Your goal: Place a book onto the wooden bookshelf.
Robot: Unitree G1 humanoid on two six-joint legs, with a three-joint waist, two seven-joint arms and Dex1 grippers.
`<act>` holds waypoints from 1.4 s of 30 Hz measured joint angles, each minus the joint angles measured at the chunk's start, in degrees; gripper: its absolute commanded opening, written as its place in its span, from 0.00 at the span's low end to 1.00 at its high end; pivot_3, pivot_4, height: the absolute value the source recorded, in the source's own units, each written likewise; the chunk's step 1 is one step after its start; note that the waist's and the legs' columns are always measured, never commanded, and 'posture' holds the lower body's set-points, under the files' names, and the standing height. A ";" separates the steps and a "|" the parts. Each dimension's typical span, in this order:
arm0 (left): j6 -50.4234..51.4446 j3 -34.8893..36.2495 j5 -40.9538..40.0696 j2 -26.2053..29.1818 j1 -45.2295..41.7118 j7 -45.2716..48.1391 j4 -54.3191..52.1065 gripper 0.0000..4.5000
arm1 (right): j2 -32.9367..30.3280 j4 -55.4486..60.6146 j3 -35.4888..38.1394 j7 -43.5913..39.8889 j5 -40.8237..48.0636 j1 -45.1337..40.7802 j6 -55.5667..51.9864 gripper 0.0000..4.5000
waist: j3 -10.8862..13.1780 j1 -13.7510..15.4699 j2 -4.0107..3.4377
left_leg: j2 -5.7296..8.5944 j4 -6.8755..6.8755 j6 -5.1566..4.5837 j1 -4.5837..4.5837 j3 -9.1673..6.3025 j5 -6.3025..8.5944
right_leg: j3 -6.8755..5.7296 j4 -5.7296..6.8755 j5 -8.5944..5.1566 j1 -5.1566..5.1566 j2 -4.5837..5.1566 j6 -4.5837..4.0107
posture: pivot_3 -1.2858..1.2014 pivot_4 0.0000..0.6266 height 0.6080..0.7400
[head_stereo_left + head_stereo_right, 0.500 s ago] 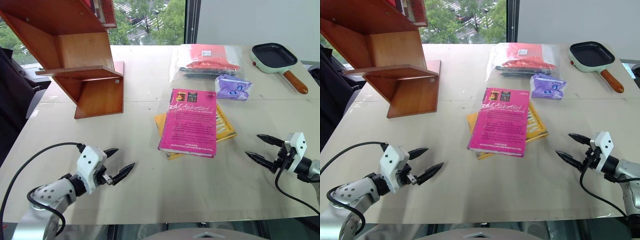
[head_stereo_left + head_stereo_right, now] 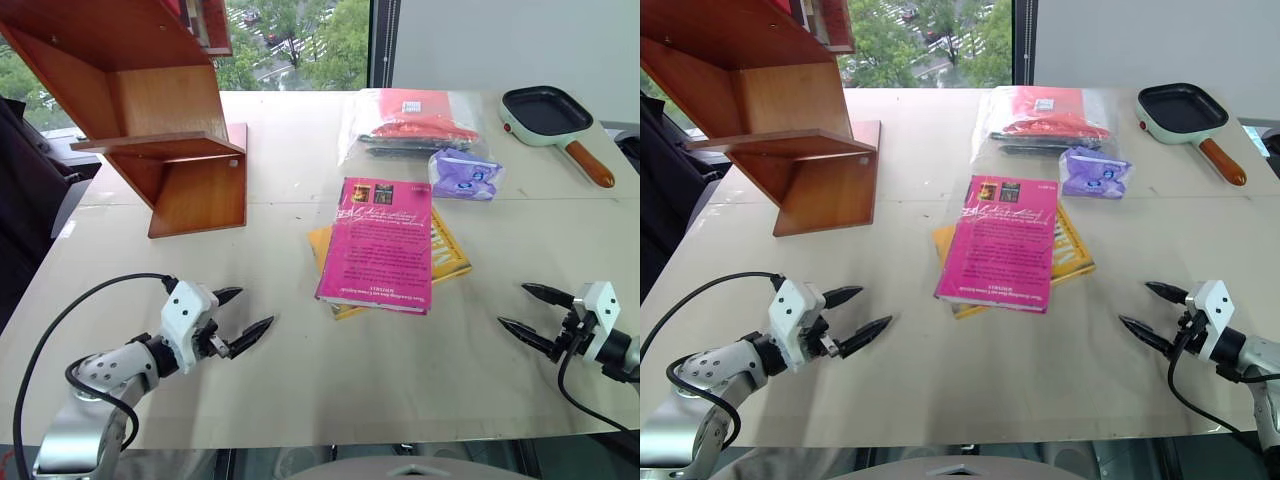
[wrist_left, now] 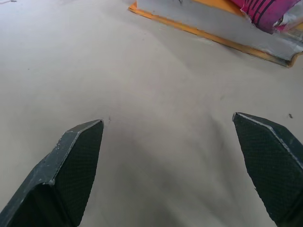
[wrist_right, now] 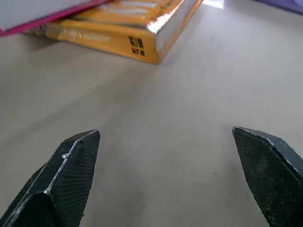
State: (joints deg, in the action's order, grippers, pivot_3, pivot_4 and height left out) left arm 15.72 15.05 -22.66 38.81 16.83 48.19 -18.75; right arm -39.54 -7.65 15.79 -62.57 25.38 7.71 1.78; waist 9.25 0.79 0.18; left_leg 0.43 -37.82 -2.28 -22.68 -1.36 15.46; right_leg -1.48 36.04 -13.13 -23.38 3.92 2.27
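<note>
The pink book (image 2: 378,245) lies atop a yellow book (image 2: 446,252), between and beyond both spread, empty sets of fingers: left (image 2: 243,318), right (image 2: 532,314).

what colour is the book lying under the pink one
Yellow with black lettering, seen best in the right wrist view.

We see a beige table (image 2: 300,400) bearing a reddish-brown wooden bookshelf (image 2: 170,150) at ten o'clock, a yellow book (image 2: 452,262) centrally, and a black square pan (image 2: 545,112) at two o'clock.
</note>
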 measured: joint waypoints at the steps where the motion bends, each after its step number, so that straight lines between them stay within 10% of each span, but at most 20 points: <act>1: 0.00 -0.08 -0.01 0.00 -0.08 0.40 0.11 1.00 | -0.14 -0.21 0.00 -0.01 -0.13 -0.39 0.06 0.98 | 0.00 0.01 0.00 | 0.00 -0.02 0.00 0.00 0.01 0.00 | 0.00 0.02 0.00 0.00 -0.01 0.00 | 0.52 0.24 1.00; 9: 1.39 0.00 -1.73 1.02 -0.68 3.67 0.25 1.00 | -1.46 -1.87 0.00 -0.44 -0.24 -2.48 0.37 0.93 | 0.00 0.00 0.00 | 0.00 -0.27 0.00 0.00 0.01 0.00 | 0.05 0.29 0.00 0.00 -0.12 0.00 | 0.52 0.24 1.00; 19: 2.60 5.50 -7.18 8.35 -4.61 11.64 1.80 1.00 | -1.60 -1.21 -1.31 0.76 0.20 -12.38 -4.31 0.01 | 0.04 -0.10 0.06 | -0.02 -0.53 0.00 0.21 0.07 -0.01 | 0.05 0.76 -0.05 -0.01 -0.23 -0.11 | 0.52 0.24 1.00; 42: 9.91 13.71 -17.89 15.91 -10.39 23.36 3.29 1.00 | 11.66 -15.23 -17.70 0.84 -9.09 -38.52 -2.90 0.01 | 0.15 -0.96 0.11 | -0.04 -0.49 0.03 -0.01 0.19 -0.01 | 0.18 0.76 0.09 -0.24 -0.23 0.10 | 0.52 0.24 1.00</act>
State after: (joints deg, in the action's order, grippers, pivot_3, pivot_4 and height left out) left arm 25.63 28.76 -40.55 54.72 6.44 71.55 -15.46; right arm -27.89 -22.88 -1.91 -61.73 16.29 -30.82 -1.12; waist 9.40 -0.16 0.28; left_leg 0.39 -38.31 -2.25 -22.69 -1.17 15.45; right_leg -1.30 36.80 -13.04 -23.62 3.70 2.37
